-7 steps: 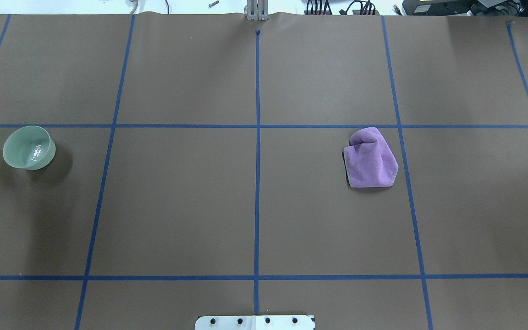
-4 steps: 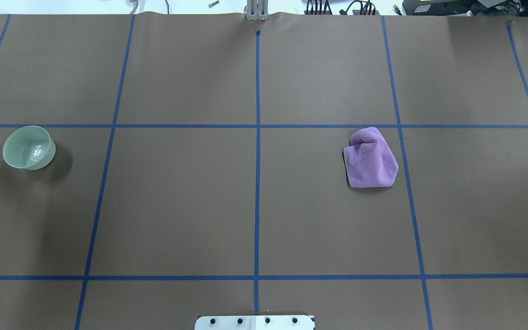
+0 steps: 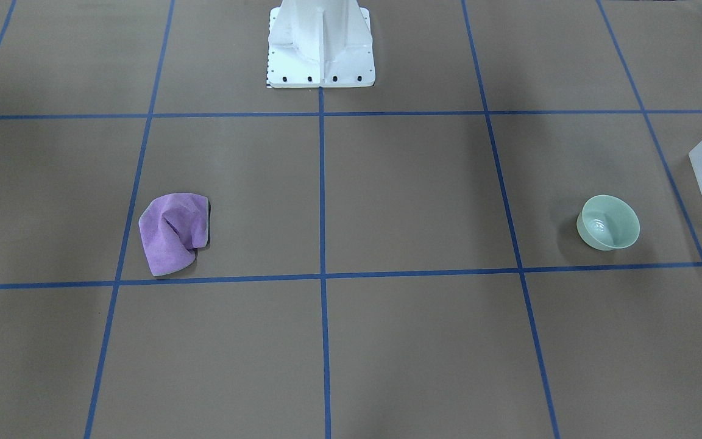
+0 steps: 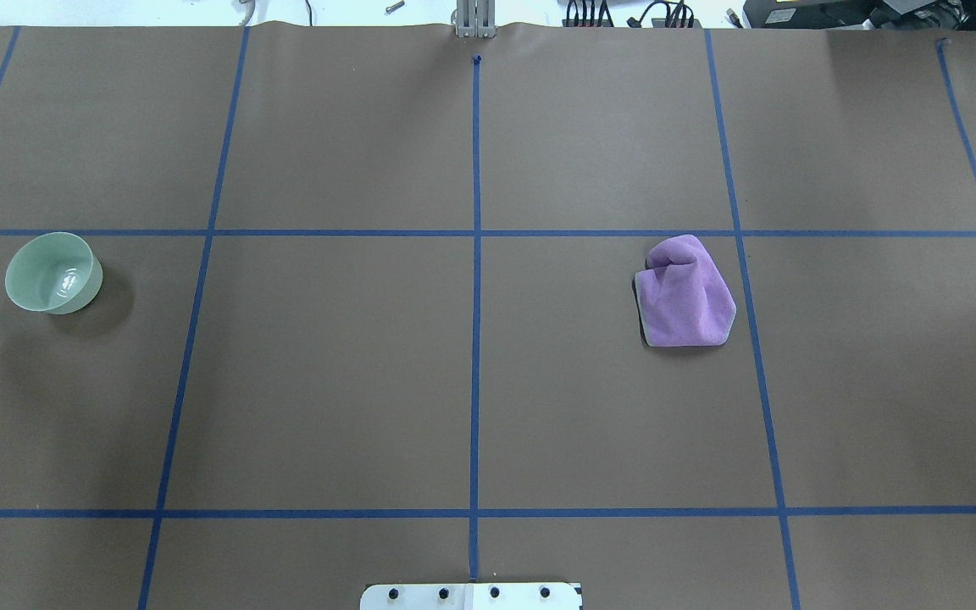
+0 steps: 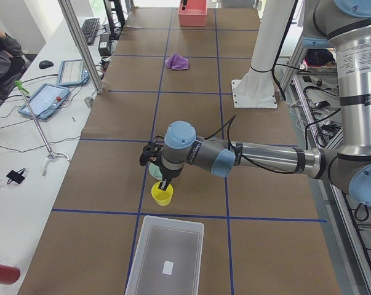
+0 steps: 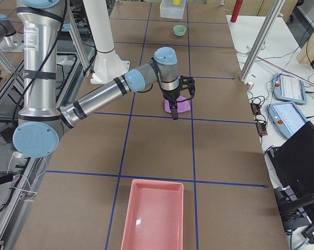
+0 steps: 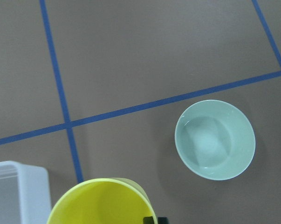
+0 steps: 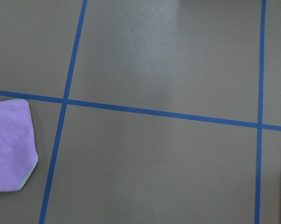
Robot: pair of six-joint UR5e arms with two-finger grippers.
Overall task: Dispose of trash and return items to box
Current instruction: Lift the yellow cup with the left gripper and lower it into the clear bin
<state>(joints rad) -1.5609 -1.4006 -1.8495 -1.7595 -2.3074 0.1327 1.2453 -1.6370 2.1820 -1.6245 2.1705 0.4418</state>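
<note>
Left wrist-mounted view: left jaws grip yellow cup (image 7: pixel 100 203) rim; mint bowl (image 7: pixel 215 140) upright on surface (image 7: pixel 154 56), box (image 7: pixel 19 191) corner near; right jaws: cannot tell state.

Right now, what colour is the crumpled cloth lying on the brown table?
Purple; the crumpled fabric cloth shows best in the overhead exterior view.

From behind the robot we look steeply down on the brown table (image 4: pixel 327 381). Across it we face back, with the white pedestal (image 3: pixel 320 42) at top centre. These two views share the purple cloth (image 4: pixel 687 292) and green bowl (image 4: pixel 53 273), mirrored left to right. From either table end we look along its length, from higher and farther off. Our wrist cameras look straight down from close: the left catches the bowl and yellow cup (image 7: pixel 100 203), the right a corner of the cloth.
</note>
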